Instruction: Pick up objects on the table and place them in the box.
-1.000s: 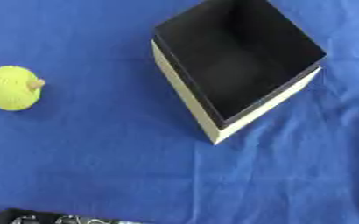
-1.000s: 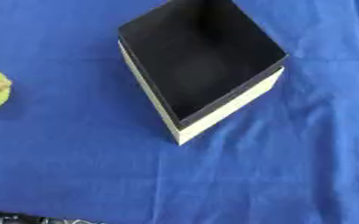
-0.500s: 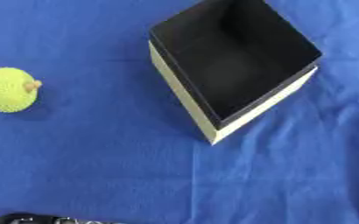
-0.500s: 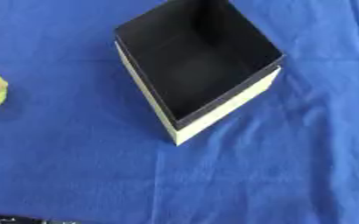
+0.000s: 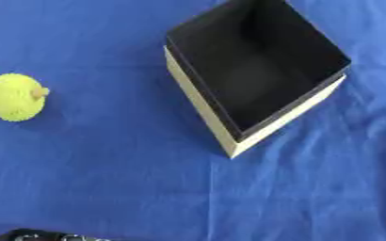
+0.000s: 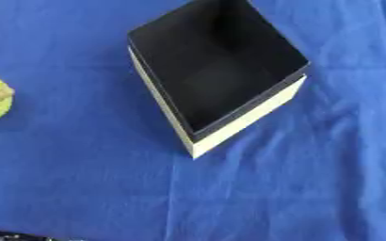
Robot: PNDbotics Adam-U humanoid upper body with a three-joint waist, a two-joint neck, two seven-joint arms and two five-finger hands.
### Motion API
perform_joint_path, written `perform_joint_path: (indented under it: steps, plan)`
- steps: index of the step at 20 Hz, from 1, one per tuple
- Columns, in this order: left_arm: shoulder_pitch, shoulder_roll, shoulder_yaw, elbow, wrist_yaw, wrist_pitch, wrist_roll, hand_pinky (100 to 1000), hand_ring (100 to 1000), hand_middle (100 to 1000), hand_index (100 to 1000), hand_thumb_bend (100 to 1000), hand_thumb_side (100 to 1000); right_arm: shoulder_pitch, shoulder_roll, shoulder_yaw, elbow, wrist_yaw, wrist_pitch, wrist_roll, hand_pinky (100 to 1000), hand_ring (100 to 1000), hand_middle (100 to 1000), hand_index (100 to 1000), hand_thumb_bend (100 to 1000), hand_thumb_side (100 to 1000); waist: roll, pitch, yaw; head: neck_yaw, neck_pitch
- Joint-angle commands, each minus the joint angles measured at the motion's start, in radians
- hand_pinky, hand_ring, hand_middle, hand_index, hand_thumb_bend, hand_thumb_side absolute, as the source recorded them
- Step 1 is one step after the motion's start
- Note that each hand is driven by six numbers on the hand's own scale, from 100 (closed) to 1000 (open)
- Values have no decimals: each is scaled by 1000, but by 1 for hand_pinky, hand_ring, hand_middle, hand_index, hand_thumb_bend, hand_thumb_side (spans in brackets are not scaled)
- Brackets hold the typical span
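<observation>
- Blue cloth-covered table [image 5: 106,188]: fills both views, lightly wrinkled toward the right edge. It carries only two things in view, a box and one small yellow-green object.
- Open cardboard box w/ black inside and pale cream outer walls [image 5: 229,136]: sits in the upper-middle of the table, turned askew so one corner points toward the near edge. Its interior looks empty, w/ nothing visible on the dark floor. So apparently no object is placed yet, as far as the views show.
- Round yellow-green bumpy ball w/ a small tan stub on its side [image 5: 13,97]: lies on the cloth near the table's left edge, well apart from the box and untouched. The right eye view cuts it at the frame edge. This is the task's thing left to pick up.
- Dark, black-and-silver bit at the near-left corner [image 5: 40,235]: prob. part of the robot, but too little shows to say which part.
- Hands: neither left nor right hand shows in either view, so their finger state can't be told; nothing is being held in sight.
- Progress, as a judgement: at or near the start. Still to do are reach, grasp, carry to the box and release. The left hand looks the nearer choice.
</observation>
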Motion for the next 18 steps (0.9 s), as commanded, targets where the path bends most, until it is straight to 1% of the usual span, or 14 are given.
perform_joint_path:
  steps: [1,3,4,5,13,14,18]
  plan:
    - [-30,54,-11,-14,0,16,-49,890,874,854,904,574,458,-18,-17,-12,-18,-9,3,2,779,717,740,764,100,100,2,-253,-2,4,-10]
    - [-54,59,-24,-12,12,27,-78,899,879,858,909,575,459,-18,-14,-12,-18,-10,4,3,779,717,739,764,100,100,2,-253,-3,5,-9]
    - [-69,59,-32,-10,20,31,-93,945,883,865,911,570,451,-18,-13,-12,-18,-11,4,3,780,717,738,765,100,100,2,-253,-4,7,-8]
    - [-86,59,-40,-4,28,34,-108,954,883,866,910,570,444,-19,-10,-12,-18,-11,5,4,780,717,738,765,100,100,1,-254,-5,7,-6]
    - [-220,52,-108,77,66,14,-213,949,885,869,911,558,335,-27,2,-9,-16,-14,6,9,781,717,735,765,100,100,-3,-252,-14,9,0]
    - [-235,52,-115,91,65,11,-225,954,889,873,910,537,277,-28,3,-9,-15,-15,5,9,781,717,734,765,100,100,-4,-252,-15,10,-1]
    - [-285,45,-138,147,56,3,-274,955,892,874,908,513,202,-30,7,-8,-12,-16,5,11,782,718,732,765,100,100,-5,-250,-16,14,-2]
